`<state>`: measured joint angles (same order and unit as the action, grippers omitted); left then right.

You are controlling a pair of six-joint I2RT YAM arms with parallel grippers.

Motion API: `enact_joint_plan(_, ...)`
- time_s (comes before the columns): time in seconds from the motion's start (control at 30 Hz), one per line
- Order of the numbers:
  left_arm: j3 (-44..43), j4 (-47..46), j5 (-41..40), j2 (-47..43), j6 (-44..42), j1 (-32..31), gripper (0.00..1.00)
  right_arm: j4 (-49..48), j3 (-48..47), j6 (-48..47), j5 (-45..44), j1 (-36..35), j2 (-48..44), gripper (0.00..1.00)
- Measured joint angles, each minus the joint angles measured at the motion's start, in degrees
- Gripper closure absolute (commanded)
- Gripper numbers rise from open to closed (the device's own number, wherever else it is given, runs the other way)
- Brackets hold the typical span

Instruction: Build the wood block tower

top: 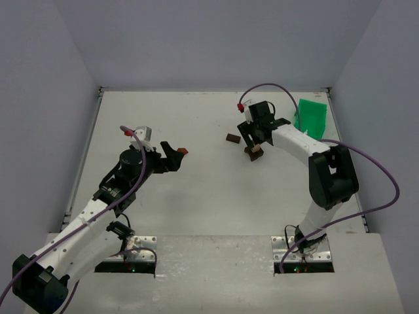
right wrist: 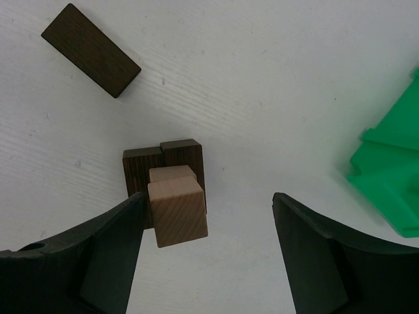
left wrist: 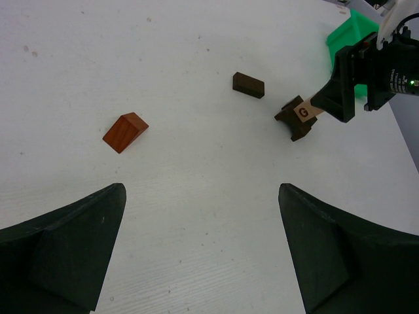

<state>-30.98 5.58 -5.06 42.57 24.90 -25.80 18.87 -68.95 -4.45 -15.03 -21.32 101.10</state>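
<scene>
While the left fingers are spread wide, the right fingers hang spread over the tower, toward the desk's right edge, its tan block beside one finger.

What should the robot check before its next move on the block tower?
1. The tan block sits on the dark base: ok.
2. The right gripper is open around it: ok.
3. One finger is clear of the tan block: cannot tell, it looks very close.
4. The left gripper is open: ok.
5. The reddish-brown block lies free on the table, ahead of the left gripper: ok.
6. The loose dark block lies apart from the dark base: ok.
</scene>
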Motion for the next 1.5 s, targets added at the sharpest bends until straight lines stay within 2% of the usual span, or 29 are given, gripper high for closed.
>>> enact_joint_plan(0.43, 0.00, -0.07, -0.02, 0.02, -0.02, 0.00, 0.00, 0.00, -0.11, -0.45, 5.62, -0.74, -0.28, 0.18)
enact_joint_plan(0.67, 0.00, -0.09, -0.04, 0.02, -0.02, 0.00, 0.00, -0.47, -4.55, -8.23, 13.66, -3.27, 0.38, 0.19)
enact_joint_plan(0.87, 0.00, -0.14, -0.29, 0.03, -0.06, 0.00, 0.00, -1.09, -11.84, -16.44, 19.67, -3.67, 6.21, 0.19)
enact_joint_plan(1.17, 0.00, -0.22, -1.15, 1.06, -0.31, 0.00, 0.00, 0.43, -18.84, -22.52, 21.91, -3.58, 20.01, 0.23)
enact_joint_plan(1.5, 0.00, -0.23, -2.01, 2.35, -0.45, 0.00, 0.00, 1.35, -21.81, -23.73, 22.37, -3.58, 25.18, 0.37)
